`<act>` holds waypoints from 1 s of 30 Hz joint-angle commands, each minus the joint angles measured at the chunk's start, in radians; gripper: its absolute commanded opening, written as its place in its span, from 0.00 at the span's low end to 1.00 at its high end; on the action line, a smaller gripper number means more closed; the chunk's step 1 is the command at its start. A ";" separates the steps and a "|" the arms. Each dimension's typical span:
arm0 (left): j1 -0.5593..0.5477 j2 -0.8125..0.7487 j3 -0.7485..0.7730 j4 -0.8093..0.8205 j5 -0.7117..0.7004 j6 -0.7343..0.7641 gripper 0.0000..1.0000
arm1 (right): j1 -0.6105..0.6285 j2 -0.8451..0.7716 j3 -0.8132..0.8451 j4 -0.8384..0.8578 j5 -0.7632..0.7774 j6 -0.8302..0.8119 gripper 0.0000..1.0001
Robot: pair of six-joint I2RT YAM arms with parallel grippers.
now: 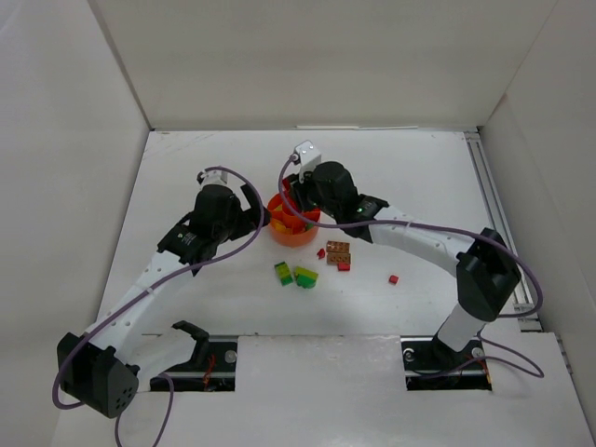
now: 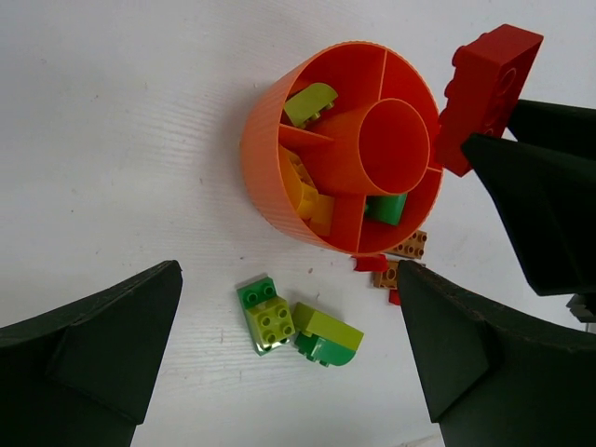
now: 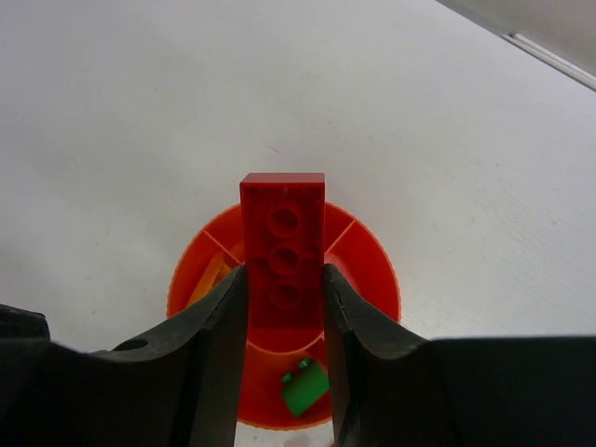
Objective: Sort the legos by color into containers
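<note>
The orange dish (image 1: pixel 291 233) (image 2: pixel 270 121) (image 3: pixel 372 270) stands mid-table, a central cup ringed by sections. Its sections hold a lime lego (image 2: pixel 310 102), a yellow one (image 2: pixel 303 191) and a green one (image 2: pixel 386 207) (image 3: pixel 305 386). My right gripper (image 3: pixel 284 279) is shut on a long red lego (image 3: pixel 282 209) (image 2: pixel 489 84), held just above the dish. My left gripper (image 2: pixel 289 270) hangs open beside the dish with nothing between its fingers. Below it on the table lie two green-and-lime stacks (image 2: pixel 265 312) (image 2: pixel 328 333) (image 1: pixel 284 273) (image 1: pixel 305 277).
Tan studded bricks (image 1: pixel 338 251) (image 2: pixel 410 247) and small red pieces (image 1: pixel 344 266) (image 1: pixel 321 252) lie right of the dish; one red piece (image 1: pixel 394 278) sits farther right. White walls enclose the table on three sides, and a rail (image 1: pixel 489 196) runs along the right edge.
</note>
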 commanded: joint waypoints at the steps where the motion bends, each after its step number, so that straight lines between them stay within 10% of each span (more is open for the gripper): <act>1: -0.003 -0.010 0.043 -0.005 -0.024 -0.006 1.00 | 0.025 0.013 0.055 0.070 -0.012 -0.019 0.29; 30: -0.003 -0.062 0.004 -0.014 -0.033 -0.016 1.00 | 0.025 0.070 -0.011 0.070 0.028 0.033 0.61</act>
